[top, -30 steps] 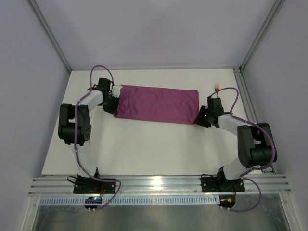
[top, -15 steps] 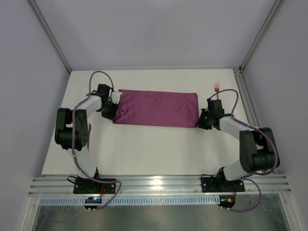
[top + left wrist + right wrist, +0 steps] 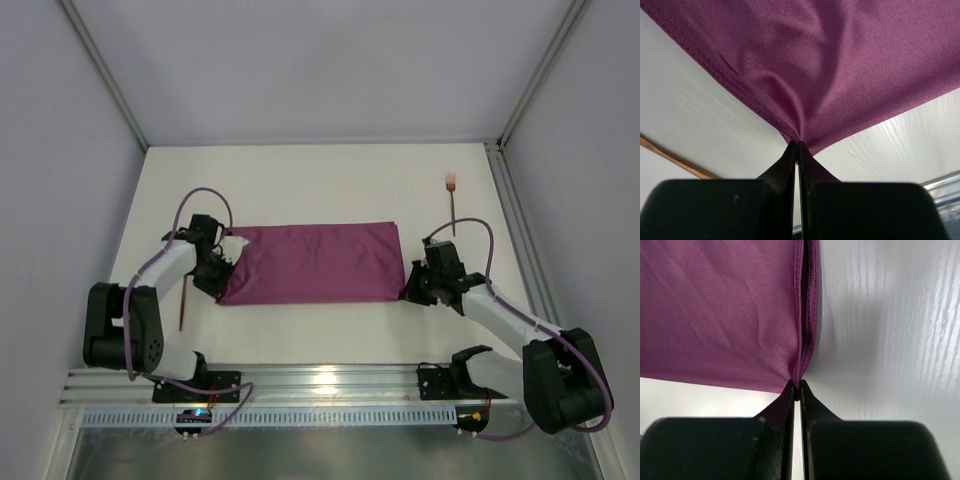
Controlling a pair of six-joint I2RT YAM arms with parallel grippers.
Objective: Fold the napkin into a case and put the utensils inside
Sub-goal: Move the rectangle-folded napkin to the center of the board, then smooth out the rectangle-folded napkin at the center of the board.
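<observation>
a white table [image 3: 300, 180] is seen from above, walled by pale panels on three sides and edged at the near side by an aluminium rail [image 3: 330, 380]. one napkin [image 3: 310, 263] is laid flat on the middle of the table as a wide maroon-purple rectangle, doubled over, with two layered hems seen at its right edge in the right wrist view.

two utensils are counted, both outside the cloth. the first utensil [image 3: 454, 203] is found at the far right, well apart from the napkin, its pale head pointed away from the arms and its handle end lying just by the looped cable of the right arm. the second utensil [image 3: 183, 303], a thin copper strip, is laid near the left side; it is placed between the left forearm and the napkin. it is also seen as a slanted line [image 3: 675, 159] at the lower left of the left wrist view.

two grippers are counted. the left gripper [image 3: 222, 272] is clenched on the near left corner of the napkin [image 3: 840, 75], the cloth being puckered where it is pinched [image 3: 798, 147]. the right gripper [image 3: 410, 288] is clenched on the near right corner [image 3: 799, 387], with the napkin [image 3: 715, 315] spread away from it.
</observation>
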